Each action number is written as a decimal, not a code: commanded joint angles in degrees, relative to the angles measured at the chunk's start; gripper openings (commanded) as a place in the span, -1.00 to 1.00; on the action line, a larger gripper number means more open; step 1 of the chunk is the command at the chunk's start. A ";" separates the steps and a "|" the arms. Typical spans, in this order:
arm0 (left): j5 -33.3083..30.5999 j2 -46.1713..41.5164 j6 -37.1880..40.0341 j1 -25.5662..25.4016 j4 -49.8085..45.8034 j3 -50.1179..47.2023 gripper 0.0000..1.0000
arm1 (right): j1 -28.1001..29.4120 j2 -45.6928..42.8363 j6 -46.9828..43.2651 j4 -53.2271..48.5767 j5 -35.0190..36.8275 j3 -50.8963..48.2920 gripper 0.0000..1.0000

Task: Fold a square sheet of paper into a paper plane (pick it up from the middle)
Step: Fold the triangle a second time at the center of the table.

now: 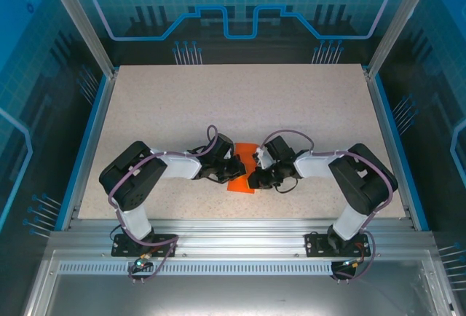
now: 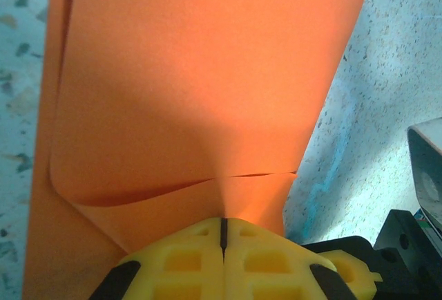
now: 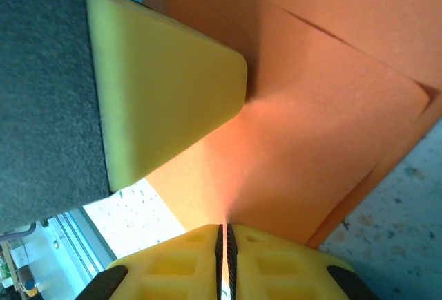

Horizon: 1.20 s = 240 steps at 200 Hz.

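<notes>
The square sheet of paper [image 1: 242,183] lies on the speckled counter [image 1: 240,105], near its near edge and midway between the two arms. It is bright orange, plain, and already folded into overlapping layers with one flap curling up. The left end effector [image 1: 233,172] is clenched, a pucker of paper running into the seam of its yellow fingers [image 2: 186,258]. The right end effector [image 1: 255,179] has its fingers [image 3: 276,258] drawn to a thin slit, holding nothing just over the paper.
</notes>
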 commanded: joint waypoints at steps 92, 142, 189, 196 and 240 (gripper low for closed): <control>-1.05 1.83 1.10 -0.21 -2.93 0.84 -1.00 | -0.35 -3.33 -2.29 -9.38 -0.81 -6.52 -0.70; -0.77 1.59 1.31 -0.20 -3.12 0.99 -1.00 | -1.21 -7.37 -1.93 -11.62 -0.17 -5.71 -0.70; -0.60 1.45 1.40 -0.25 -3.04 0.98 -1.00 | -1.13 -10.88 0.84 -9.20 -1.88 -1.36 -0.69; -0.53 1.47 1.35 -0.20 -2.95 1.00 -1.00 | -1.13 -10.27 1.55 -8.16 -2.20 -0.83 -0.68; -0.33 1.45 1.40 -0.20 -2.94 1.38 -1.00 | -0.10 -2.34 4.40 -3.36 -2.30 2.30 -0.65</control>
